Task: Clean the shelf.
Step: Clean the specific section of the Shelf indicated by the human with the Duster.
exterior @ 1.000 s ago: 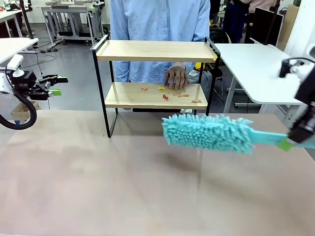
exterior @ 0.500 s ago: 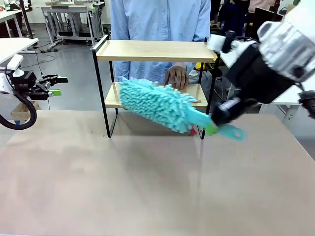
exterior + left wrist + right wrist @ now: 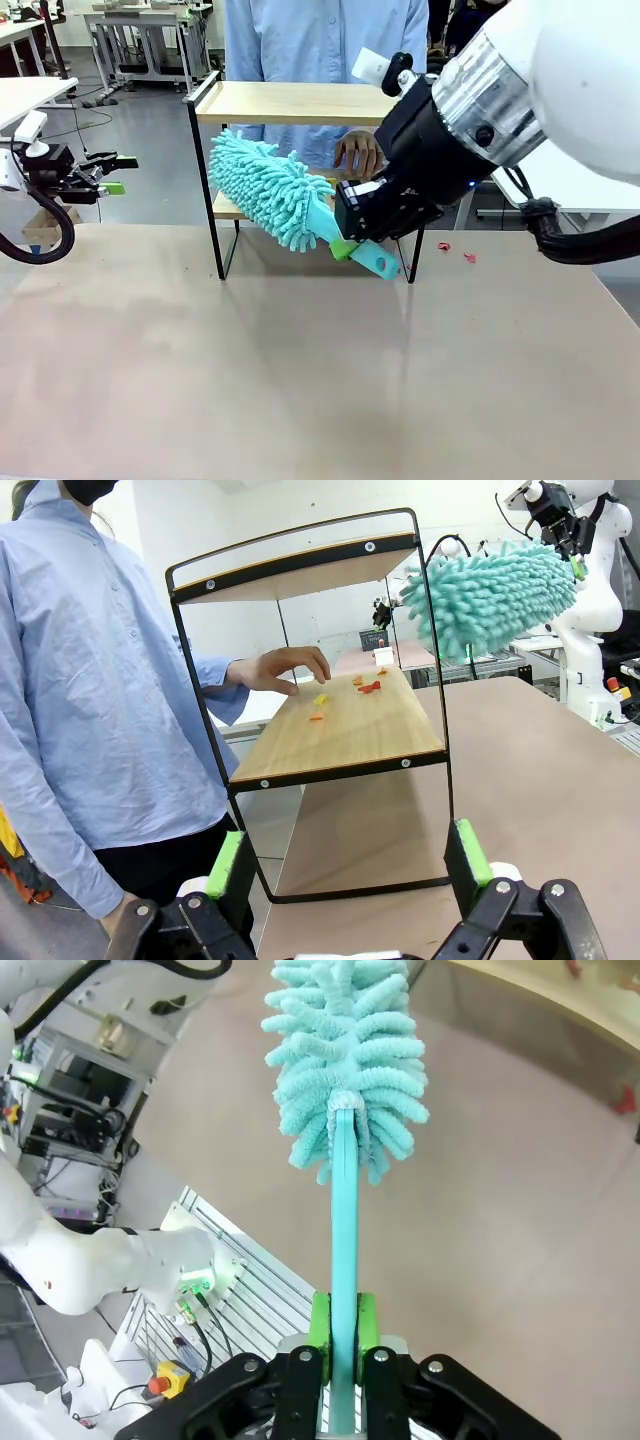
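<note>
As I look across from the front, the shelf (image 3: pixel 300 102), two pale wood boards in a thin black frame, stands at the far edge of the surface (image 3: pixel 300 380). My right claw (image 3: pixel 345 247) pinches the flat teal handle of a duster (image 3: pixel 268 188). Its shaggy, noodle-like head tilts up before the shelf's left half; whether they touch I cannot tell. A person's hand (image 3: pixel 357 155) rests on the lower board. Red scraps (image 3: pixel 443 246) lie on the surface just right of the shelf. My left claw (image 3: pixel 108 172) hangs spread, well apart at the left.

From the left wrist, its green pads (image 3: pixel 468 852) stand wide; more scraps dot the lower board near the hand.

From the right wrist, green pads squeeze the smooth handle.
</note>
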### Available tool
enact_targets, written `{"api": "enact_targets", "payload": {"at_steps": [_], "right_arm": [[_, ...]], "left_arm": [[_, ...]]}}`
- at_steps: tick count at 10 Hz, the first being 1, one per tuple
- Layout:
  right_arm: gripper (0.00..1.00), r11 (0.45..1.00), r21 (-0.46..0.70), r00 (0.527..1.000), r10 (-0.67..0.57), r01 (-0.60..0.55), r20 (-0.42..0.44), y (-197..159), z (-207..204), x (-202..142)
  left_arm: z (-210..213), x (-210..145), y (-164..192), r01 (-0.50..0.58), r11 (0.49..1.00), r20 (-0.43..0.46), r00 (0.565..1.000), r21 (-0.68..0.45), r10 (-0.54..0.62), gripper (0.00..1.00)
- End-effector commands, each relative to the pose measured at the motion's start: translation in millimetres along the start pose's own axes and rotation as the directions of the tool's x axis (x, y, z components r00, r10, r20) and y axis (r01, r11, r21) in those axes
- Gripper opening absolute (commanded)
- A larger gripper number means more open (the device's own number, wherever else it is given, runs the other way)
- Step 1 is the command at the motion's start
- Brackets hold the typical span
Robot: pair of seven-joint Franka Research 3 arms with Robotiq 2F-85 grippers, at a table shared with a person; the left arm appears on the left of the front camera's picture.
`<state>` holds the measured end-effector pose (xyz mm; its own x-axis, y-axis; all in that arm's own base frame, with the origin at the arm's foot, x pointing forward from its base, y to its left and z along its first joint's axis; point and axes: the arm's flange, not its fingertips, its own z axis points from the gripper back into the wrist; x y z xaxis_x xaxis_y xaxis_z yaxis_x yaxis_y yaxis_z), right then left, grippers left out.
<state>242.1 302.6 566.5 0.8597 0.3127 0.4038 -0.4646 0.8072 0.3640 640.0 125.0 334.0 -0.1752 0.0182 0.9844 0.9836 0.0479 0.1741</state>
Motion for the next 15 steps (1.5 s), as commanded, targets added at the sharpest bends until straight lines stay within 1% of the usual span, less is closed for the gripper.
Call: {"api": "enact_targets", "payload": {"at_steps": [1,3,4,5,6,7,10,12,13,15], "right_arm": [[0.13,0.999,-0.035,1.0,0.031,-0.031,-0.003,-3,7,-6],[0.13,1.0,-0.016,1.0,0.015,-0.015,-0.007,0,1,-2],[0.13,0.99,-0.064,0.992,-0.123,0.126,0.041,20,-16,19],[0.13,0.96,-0.102,0.963,-0.25,0.26,0.103,39,-31,35],[0.13,0.945,-0.087,0.946,-0.304,0.314,0.115,60,-45,44],[0.13,0.92,-0.117,0.921,-0.356,0.375,0.156,70,-60,54],[0.13,0.912,-0.103,0.903,-0.367,0.396,0.224,88,-111,93],[0.13,0.892,-0.137,0.881,-0.383,0.43,0.277,90,-147,121],[0.13,0.889,-0.157,0.878,-0.37,0.429,0.304,89,-161,133],[0.13,0.893,-0.154,0.869,-0.352,0.423,0.348,87,-178,152]], "left_arm": [[-1,4,0,0.011,1.0,-0.003,1.0,0.0,-0.011,1.0],[-1,4,0,0.011,1.0,-0.003,1.0,0.0,-0.011,1.0],[-1,4,0,0.011,1.0,-0.003,1.0,0.0,-0.011,1.0],[-1,4,0,0.011,1.0,-0.003,1.0,0.0,-0.011,1.0],[-1,4,0,0.011,1.0,-0.003,1.0,0.0,-0.011,1.0],[-1,4,0,0.011,1.0,-0.003,1.0,0.0,-0.011,1.0],[-1,4,0,0.011,1.0,-0.003,1.0,0.0,-0.011,1.0],[-1,4,0,0.011,1.0,-0.003,1.0,0.0,-0.011,1.0],[-1,4,0,0.011,1.0,-0.003,1.0,0.0,-0.011,1.0],[-1,4,0,0.011,1.0,-0.003,1.0,0.0,-0.011,1.0]]}}
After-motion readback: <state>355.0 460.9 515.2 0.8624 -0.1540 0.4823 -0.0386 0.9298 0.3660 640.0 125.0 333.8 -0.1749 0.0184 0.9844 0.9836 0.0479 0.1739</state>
